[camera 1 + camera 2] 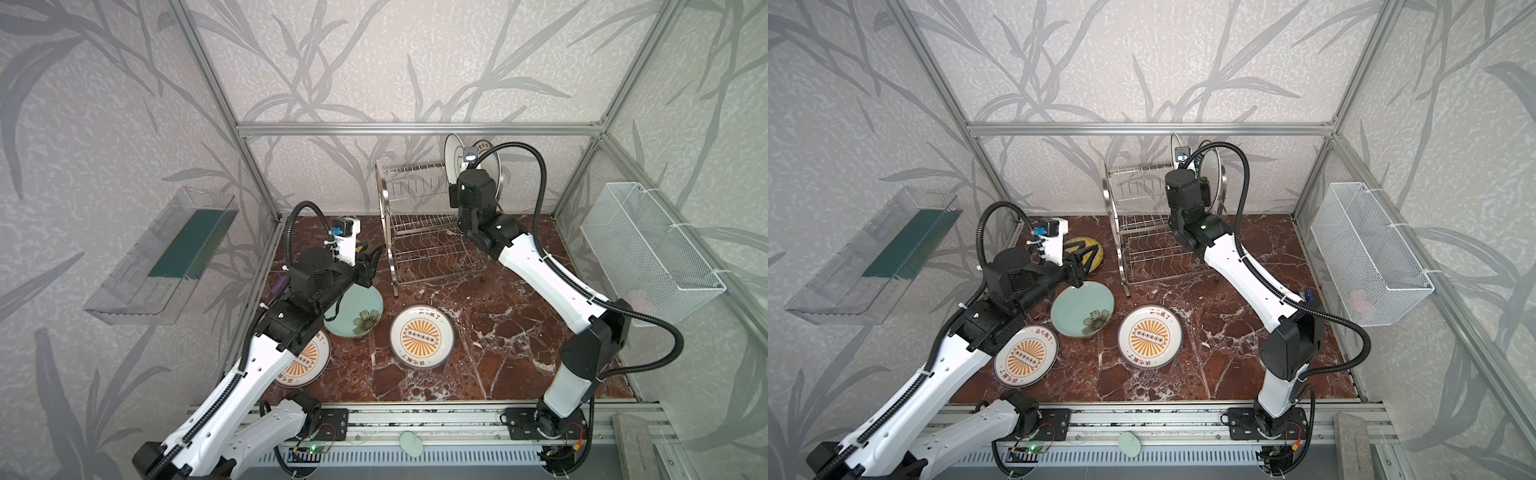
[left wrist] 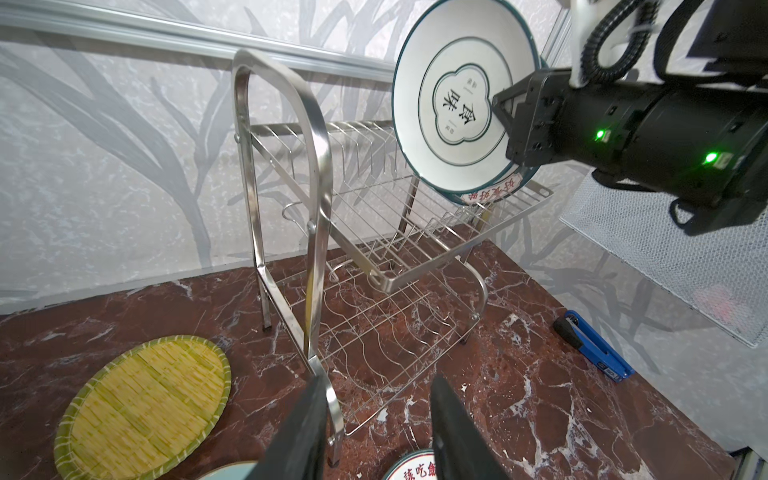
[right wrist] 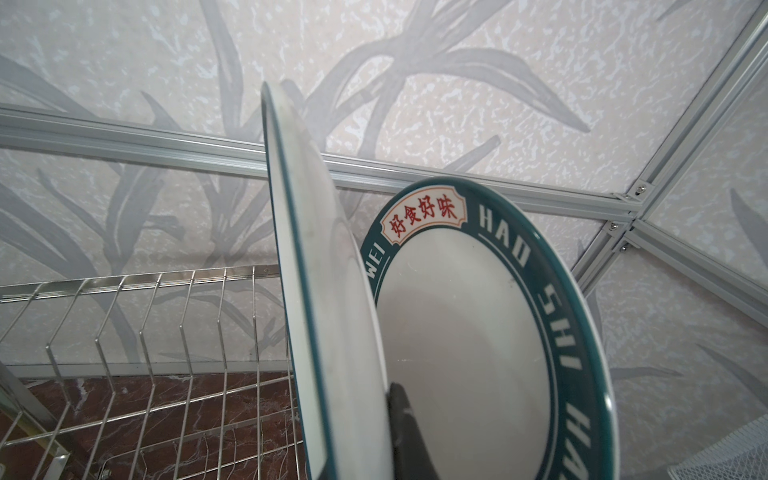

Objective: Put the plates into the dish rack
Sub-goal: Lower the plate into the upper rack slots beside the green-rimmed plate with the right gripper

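White dark-rimmed plate (image 2: 453, 83) clamped in right tool (image 2: 500, 109) over dish rack (image 2: 320, 166), left tool (image 2: 377, 377) parted, empty

You're in a cell walled with pale leaf-print wallpaper (image 1: 374, 62), with aluminium frame bars (image 1: 415, 128) along the seams. The floor is a red-brown marble tabletop (image 1: 498, 365). In both top views, a clear plastic tray (image 1: 124, 286) hangs on the wall at 9 o'clock, a white mesh basket (image 1: 648, 249) at 3, and a slotted rail (image 1: 415, 419) runs at 6. Light is even and soft.
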You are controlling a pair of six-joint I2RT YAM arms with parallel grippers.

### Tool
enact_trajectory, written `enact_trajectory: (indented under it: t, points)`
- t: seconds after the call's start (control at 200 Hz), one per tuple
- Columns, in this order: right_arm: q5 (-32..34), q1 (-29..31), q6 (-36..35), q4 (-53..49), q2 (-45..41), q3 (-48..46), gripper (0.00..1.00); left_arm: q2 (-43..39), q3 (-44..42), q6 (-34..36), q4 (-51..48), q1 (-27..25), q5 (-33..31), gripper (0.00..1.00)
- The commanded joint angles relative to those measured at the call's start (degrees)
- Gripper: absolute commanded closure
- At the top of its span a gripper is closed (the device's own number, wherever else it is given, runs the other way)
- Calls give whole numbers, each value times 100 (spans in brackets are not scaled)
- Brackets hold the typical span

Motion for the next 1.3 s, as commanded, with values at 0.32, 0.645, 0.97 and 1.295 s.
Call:
enact_trajectory:
  t: [0.32,0.645,0.97,1.295]
  points:
    - [139,-37,220,312,-422,-100,100,124,-162,94,223,26,32,60]
    - [176,-39,285,340,-449,-342,100,93,-178,109,204,27,24,60]
    - [116,-116,373,316,-535,-571,100,64,-189,16,219,23,76,60]
    - [-222,-242,623,5,-461,-556,100,70,-196,17,221,22,75,60]
